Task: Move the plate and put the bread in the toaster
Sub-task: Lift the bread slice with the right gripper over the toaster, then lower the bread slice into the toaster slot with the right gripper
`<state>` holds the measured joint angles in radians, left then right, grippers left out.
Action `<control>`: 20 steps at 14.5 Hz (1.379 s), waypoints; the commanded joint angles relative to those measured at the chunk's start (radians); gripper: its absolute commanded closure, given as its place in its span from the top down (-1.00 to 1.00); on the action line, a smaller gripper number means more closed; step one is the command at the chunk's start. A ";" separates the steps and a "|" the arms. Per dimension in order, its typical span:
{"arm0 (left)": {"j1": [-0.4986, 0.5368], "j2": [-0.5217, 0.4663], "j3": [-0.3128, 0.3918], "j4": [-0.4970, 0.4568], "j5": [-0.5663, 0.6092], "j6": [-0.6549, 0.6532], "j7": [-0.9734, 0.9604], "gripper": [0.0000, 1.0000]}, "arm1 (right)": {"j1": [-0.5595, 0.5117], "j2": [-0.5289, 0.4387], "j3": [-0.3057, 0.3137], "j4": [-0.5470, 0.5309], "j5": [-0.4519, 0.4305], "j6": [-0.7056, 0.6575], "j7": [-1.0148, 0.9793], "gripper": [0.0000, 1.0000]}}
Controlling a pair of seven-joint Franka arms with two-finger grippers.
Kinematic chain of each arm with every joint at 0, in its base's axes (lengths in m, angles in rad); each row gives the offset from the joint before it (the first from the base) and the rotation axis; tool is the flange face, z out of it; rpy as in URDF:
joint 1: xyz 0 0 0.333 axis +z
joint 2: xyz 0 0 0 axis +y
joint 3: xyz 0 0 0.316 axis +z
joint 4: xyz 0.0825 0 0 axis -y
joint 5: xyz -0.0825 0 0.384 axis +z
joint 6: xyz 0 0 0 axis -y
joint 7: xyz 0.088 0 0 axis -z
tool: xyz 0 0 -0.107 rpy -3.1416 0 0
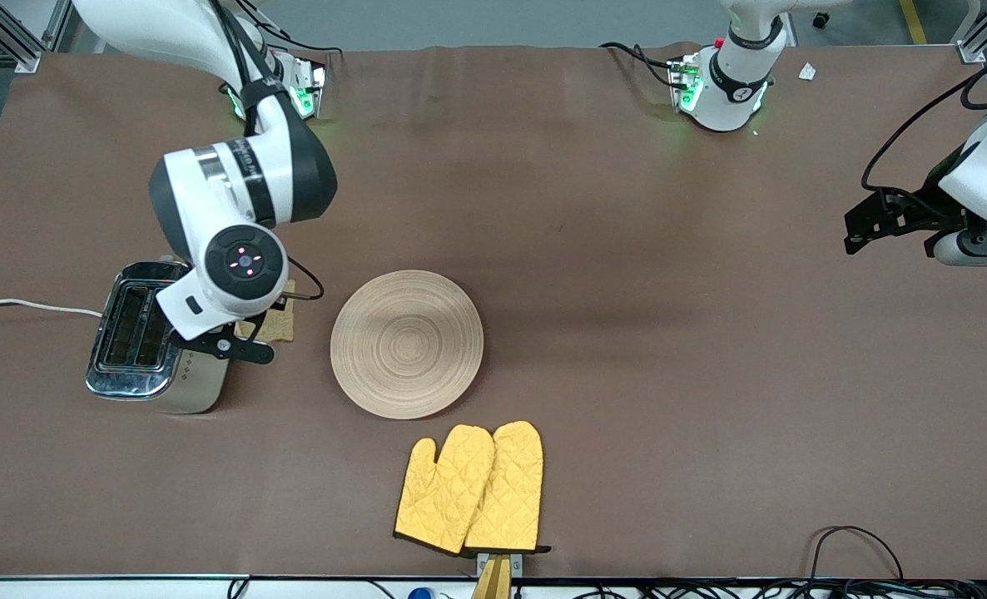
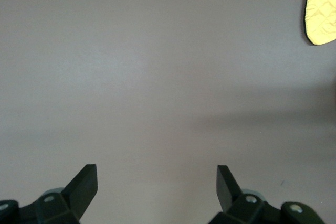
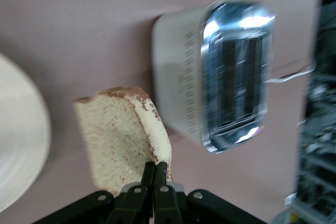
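The right gripper [image 3: 155,174] was pinched onto one edge of the bread [image 3: 118,137], its 2 fingers pressed close together with only the slice's crust between them. It held the slice in the air beside the toaster [image 1: 148,337], over the strip of table between the toaster and the plate [image 1: 407,343]. In the front view only a corner of the bread [image 1: 275,323] showed from under the right arm's wrist.

The toaster stood toward the right arm's end of the table, upright, its 2 slots [image 3: 239,77] open to the wrist camera and seemingly empty, its white cord [image 1: 19,305] trailing off toward the table edge. The plate lay flat and bare near the middle of the table, apart from the toaster, with nothing on it. A pair of yellow oven mitts [image 1: 473,491] lay nearer the front camera than the plate.

The left gripper [image 2: 156,184] waited with its fingers spread wide and holding nothing, over bare table at the left arm's end, well apart from the plate.

As for progress, the bread was lifted and close to the toaster but not yet over a slot, so lining the slice up and lowering it in appeared to remain. Whether the plate already sat at its intended spot could not be told from these views.
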<state>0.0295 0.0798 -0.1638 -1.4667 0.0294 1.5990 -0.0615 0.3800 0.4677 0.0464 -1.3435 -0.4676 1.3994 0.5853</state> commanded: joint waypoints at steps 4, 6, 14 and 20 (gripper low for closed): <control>0.004 -0.012 -0.005 0.008 -0.008 -0.022 -0.009 1.00 | 0.010 -0.080 -0.005 -0.011 -0.288 -0.074 -0.038 -0.99; 0.004 -0.012 -0.003 0.008 -0.005 -0.022 -0.009 1.00 | 0.004 -0.077 -0.007 -0.017 -0.431 -0.100 -0.024 -0.99; 0.004 -0.012 -0.005 0.008 -0.006 -0.022 -0.009 1.00 | -0.085 -0.073 -0.007 -0.092 -0.506 -0.050 0.065 -0.99; 0.006 -0.014 -0.003 0.008 -0.006 -0.031 -0.007 1.00 | -0.078 -0.073 -0.003 -0.221 -0.505 -0.003 0.235 -1.00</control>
<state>0.0306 0.0795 -0.1638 -1.4658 0.0294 1.5901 -0.0615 0.3068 0.4191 0.0339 -1.5124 -0.9459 1.3806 0.7773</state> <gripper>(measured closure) 0.000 0.978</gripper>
